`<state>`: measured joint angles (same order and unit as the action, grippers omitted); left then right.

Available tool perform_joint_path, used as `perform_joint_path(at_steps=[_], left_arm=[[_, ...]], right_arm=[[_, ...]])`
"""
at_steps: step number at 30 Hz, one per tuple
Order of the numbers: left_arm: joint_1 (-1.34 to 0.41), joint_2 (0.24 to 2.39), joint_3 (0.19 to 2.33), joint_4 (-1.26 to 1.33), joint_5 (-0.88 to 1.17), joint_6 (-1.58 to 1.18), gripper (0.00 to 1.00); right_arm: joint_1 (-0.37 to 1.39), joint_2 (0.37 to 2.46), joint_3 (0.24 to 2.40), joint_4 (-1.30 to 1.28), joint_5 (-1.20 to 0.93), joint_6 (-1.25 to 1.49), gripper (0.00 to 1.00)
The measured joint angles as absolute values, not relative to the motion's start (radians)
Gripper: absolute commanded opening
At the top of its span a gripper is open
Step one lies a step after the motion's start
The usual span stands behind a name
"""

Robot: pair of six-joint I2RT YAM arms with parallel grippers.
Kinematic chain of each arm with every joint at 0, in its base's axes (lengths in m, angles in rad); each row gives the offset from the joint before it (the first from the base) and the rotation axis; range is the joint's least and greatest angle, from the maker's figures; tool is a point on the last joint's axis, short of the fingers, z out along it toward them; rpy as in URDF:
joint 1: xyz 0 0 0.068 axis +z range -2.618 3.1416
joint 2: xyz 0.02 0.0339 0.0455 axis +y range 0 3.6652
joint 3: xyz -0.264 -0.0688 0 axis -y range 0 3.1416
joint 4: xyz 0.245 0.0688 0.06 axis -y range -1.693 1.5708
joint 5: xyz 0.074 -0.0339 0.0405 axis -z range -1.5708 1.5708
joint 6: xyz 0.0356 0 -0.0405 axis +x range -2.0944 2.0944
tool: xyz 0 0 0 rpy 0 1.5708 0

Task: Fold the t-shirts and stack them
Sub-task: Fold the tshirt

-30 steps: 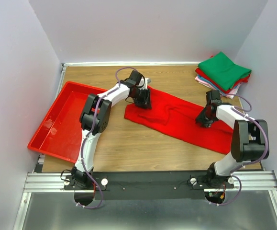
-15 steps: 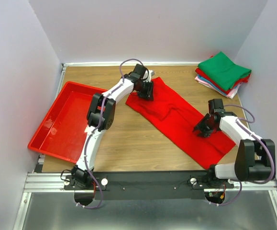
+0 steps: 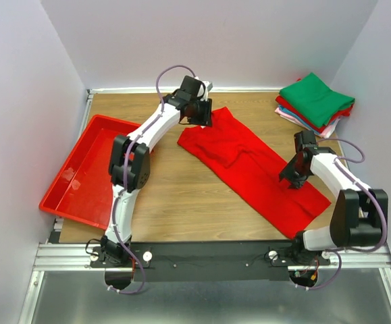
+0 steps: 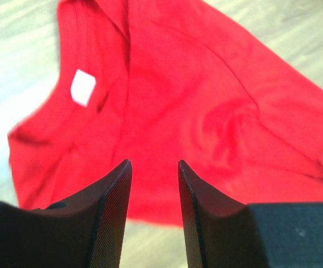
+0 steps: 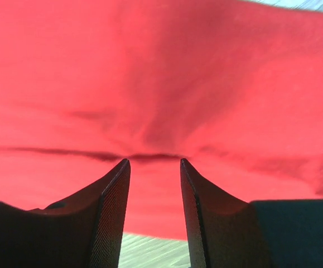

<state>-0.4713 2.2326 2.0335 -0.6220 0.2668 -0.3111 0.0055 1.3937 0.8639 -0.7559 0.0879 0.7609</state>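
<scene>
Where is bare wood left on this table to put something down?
Bare wood lies between the red tray and the red t-shirt, down to the black rail. A narrower strip runs behind the shirt, toward the folded stack. Crowded around the right claw.

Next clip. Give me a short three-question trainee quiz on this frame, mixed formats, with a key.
1. True or false: the red t-shirt lies on the table, outside the red tray.
2. Which colour tops the folded stack? A blue, B green, C pink.
3. Fill in: the white neck tag shows in the ___ wrist view.
Key: 1 true; 2 B; 3 left.
</scene>
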Motion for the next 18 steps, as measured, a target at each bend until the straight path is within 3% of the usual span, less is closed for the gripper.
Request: perform_joint_path(at_steps=[4,9,18], left_arm=[[-0.494,2.128,1.883,-0.588,0.266,-0.321,0.47],[-0.543,2.144,1.736,-0.564,0.292,-0.337,0.46],[-0.554,2.19,1.661,-0.524,0.366,-0.345,0.45]], right_arm=[[0.006,1.457,0.864,-0.754,0.124,0.743,0.5],[0.005,1.502,0.864,-0.748,0.134,0.728,0.5],[0.005,1.524,0.829,-0.715,0.109,0.723,0.49]])
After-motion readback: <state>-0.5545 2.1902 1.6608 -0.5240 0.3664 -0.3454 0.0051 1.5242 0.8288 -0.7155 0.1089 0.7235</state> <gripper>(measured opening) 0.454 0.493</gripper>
